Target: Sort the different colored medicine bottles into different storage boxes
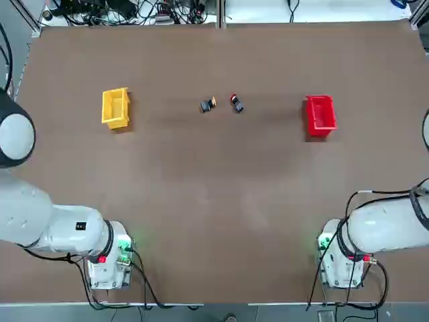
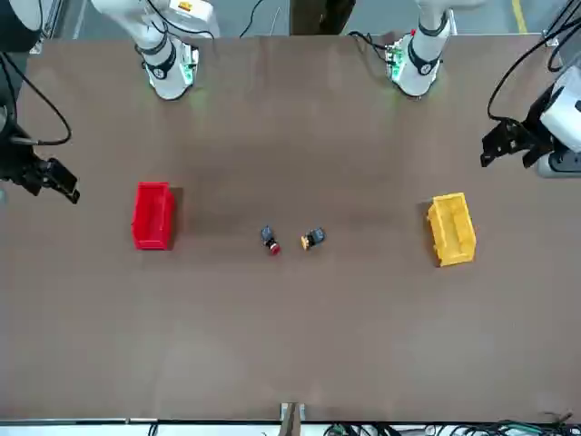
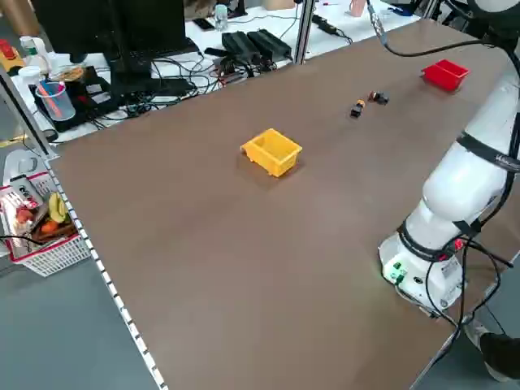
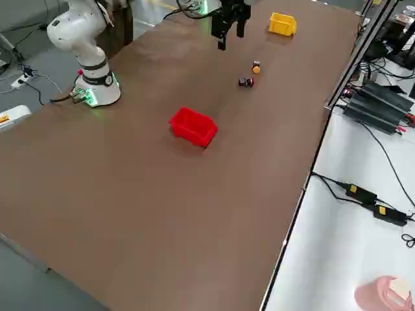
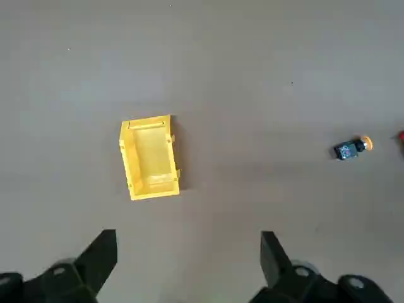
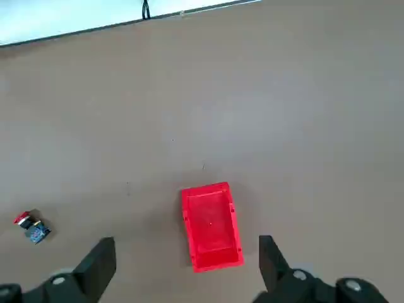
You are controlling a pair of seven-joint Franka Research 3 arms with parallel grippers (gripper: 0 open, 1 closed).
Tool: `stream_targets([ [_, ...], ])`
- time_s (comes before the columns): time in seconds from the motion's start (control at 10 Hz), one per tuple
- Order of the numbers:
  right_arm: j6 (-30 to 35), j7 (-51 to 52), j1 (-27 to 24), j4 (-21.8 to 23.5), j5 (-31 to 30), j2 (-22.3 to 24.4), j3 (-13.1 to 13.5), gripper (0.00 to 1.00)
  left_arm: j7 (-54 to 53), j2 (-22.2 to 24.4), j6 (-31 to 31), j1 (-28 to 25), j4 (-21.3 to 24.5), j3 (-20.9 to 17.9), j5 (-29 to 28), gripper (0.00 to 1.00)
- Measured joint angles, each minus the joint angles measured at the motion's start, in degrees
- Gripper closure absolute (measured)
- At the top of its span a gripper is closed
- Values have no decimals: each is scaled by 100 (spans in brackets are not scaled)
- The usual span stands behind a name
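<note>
Arms sit at the near edge of the brown table [image 1: 214, 201], bases well in from the two near corners, both raised clear of the surface and holding nothing.

Left gripper [image 5: 189, 265] hangs above the table on the robot's left, just nearer the robot than the yellow box [image 1: 115, 107]. Its wrist view shows both fingers [image 5: 98, 255] spread wide, with bare table between them. Right gripper [image 6: 187, 268] hangs likewise on the right side, just nearer than the red box [image 1: 320, 115]; its fingers [image 6: 95, 265] are also spread wide and empty. In the front view each gripper shows at the picture's side edge, left gripper [image 2: 508, 141] at that picture's right, right gripper [image 2: 50, 177] at its left.

Boxes stand well apart at mid-depth, yellow to the left and red to the right, both open side up. The wrist views show each interior bare.

Bottles lie on their sides between the boxes, roughly on the table's centre line, near each other but not touching. The orange-capped bottle [image 1: 208, 104] is the one toward the yellow box; the red-capped bottle [image 1: 236, 102] is toward the red box. Neither is in a box.

Beyond the far edge, cables [image 1: 120, 10] run along a pale bench.
</note>
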State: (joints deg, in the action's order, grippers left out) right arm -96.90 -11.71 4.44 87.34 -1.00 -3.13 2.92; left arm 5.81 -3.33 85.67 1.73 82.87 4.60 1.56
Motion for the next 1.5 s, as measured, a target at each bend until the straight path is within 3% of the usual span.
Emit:
stream_targets([
  [0.5,-17,0,25,-1,0,0,-78,0,-105,-56,-2,4,12,6,-9,0],
  [0.7,6,1,118,5,0,0,-109,0,-38,-288,8,133,42,103,-6,0],
  [1.0,-68,32,412,87,12,-53,-136,0,648,-1068,619,885,81,226,-5,0],
  [1.3,-1116,920,1097,715,39,-313,-174,0,952,-1796,1460,1538,107,257,-8,0],
  [1.5,-1747,1132,1695,1022,82,-757,-203,0,1760,-2502,2200,2248,129,258,-211,2],
])
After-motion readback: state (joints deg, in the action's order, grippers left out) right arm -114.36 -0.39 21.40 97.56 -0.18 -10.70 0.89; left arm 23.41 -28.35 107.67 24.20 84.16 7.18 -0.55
